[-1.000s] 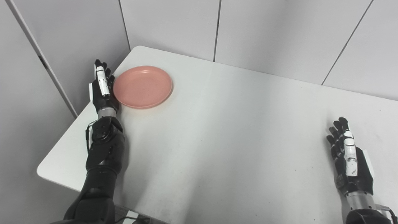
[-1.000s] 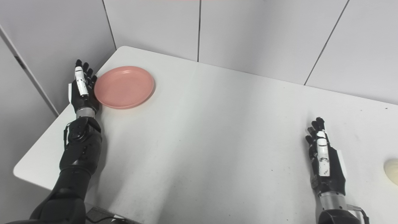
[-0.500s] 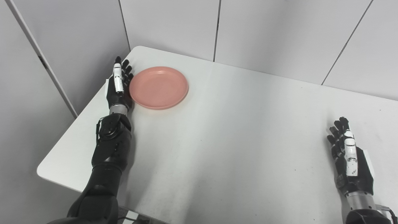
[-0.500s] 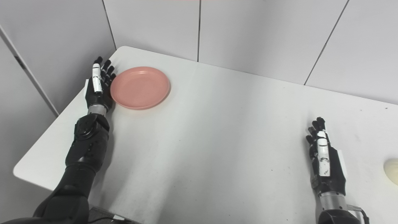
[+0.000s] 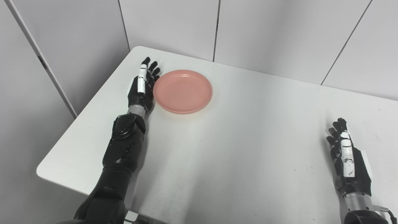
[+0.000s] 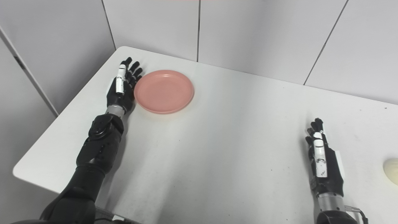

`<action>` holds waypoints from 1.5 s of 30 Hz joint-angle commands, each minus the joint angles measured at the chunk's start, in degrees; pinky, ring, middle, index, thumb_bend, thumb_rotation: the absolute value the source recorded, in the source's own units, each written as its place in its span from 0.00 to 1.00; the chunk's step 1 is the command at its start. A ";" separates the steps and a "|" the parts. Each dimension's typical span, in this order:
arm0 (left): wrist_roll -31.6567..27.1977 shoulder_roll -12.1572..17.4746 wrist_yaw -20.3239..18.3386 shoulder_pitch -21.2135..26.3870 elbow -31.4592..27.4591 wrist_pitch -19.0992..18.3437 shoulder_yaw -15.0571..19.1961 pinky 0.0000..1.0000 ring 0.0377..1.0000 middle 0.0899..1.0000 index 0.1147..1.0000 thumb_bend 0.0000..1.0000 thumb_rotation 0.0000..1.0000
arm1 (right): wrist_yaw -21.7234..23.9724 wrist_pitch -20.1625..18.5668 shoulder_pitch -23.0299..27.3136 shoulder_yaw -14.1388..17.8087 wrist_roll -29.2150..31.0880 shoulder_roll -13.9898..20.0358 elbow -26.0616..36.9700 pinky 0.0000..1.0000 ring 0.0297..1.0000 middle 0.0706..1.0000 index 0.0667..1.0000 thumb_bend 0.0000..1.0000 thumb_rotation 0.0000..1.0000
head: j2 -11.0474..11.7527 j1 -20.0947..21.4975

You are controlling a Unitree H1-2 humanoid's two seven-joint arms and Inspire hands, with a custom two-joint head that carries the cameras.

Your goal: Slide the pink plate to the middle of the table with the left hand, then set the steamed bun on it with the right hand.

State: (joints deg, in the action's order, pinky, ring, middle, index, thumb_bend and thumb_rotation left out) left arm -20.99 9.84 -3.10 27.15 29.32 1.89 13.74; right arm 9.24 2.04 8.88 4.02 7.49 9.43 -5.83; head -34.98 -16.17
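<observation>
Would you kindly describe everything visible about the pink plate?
The pink plate is round and shallow with a low raised rim, smooth and matte, plastic by the look. It is empty and lies flat on the white table, in its far left part. The open left hand presses edge-on against its left rim.

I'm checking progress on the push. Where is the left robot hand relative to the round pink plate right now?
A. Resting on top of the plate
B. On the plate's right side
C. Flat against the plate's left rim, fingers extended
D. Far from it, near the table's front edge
C: the left robot hand stands open, edge-on against the left rim of the round pink plate.
</observation>
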 commanded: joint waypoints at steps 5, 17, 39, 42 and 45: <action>-1.49 -1.86 -3.72 -1.12 -1.25 -7.03 -1.83 0.98 0.95 0.95 0.96 0.41 1.00 | -0.52 2.08 -2.14 -0.72 -0.22 -2.16 -1.98 1.00 1.00 1.00 1.00 0.17 1.00 | -0.48 2.65; -4.25 -4.68 -8.49 -2.62 -8.52 -14.78 -4.39 0.98 0.95 0.95 0.95 0.41 1.00 | -1.17 1.28 -2.55 -1.19 -1.77 -3.55 -0.98 1.00 1.00 1.00 1.00 0.18 1.00 | -1.77 6.36; -2.92 -8.01 -12.13 -6.68 -19.37 -21.99 -14.29 1.00 0.98 0.99 1.00 0.35 1.00 | -4.27 -0.89 -3.04 -2.62 -4.95 -6.24 0.74 1.00 1.00 1.00 1.00 0.18 1.00 | -2.81 14.10; -2.45 -8.05 -12.91 -6.76 -18.65 -21.78 -15.14 1.00 0.98 0.99 1.00 0.35 1.00 | -4.89 -0.32 -3.00 -2.89 -5.93 -6.39 0.26 1.00 1.00 1.00 1.00 0.18 1.00 | -3.00 15.24; -1.82 -7.91 -13.88 -6.83 -17.74 -21.05 -16.07 1.00 0.99 0.99 1.00 0.35 1.00 | -5.01 -0.83 -3.07 -3.04 -6.23 -6.66 0.52 1.00 1.00 1.00 1.00 0.17 1.00 | -3.15 16.15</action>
State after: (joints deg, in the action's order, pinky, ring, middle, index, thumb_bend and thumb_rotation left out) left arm -23.70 1.68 -16.23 20.38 10.87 -18.93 -1.76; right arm 4.64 1.75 8.00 1.72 1.04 4.33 -3.51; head -38.14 -0.09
